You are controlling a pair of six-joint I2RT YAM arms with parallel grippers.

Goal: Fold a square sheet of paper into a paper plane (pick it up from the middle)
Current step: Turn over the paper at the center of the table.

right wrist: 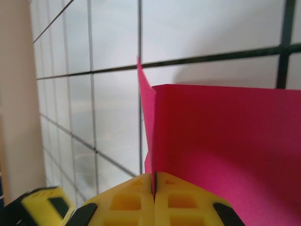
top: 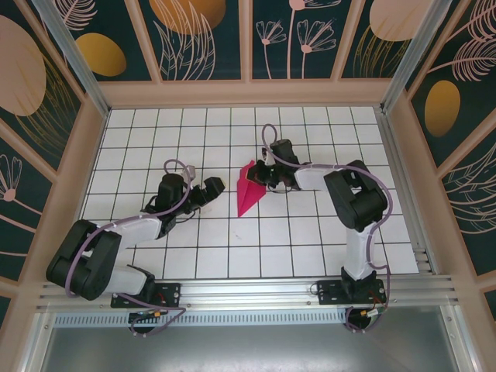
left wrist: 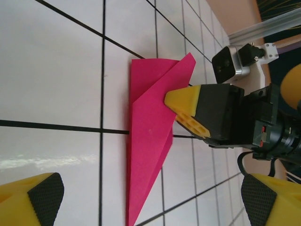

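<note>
Axis of paper plane runs far-near; my right pincer clenched on its far-right flap, left pincer released.

Left tool wide open, arm stretched forward low, right tool clamped on paper plane edge

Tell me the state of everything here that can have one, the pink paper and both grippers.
paper plane: folded to a slim point, lying on the table, its wide end pinched.
right gripper: shut on the paper plane's wide end.
left gripper: open, holding nothing, pointed toward the plane.
</note>
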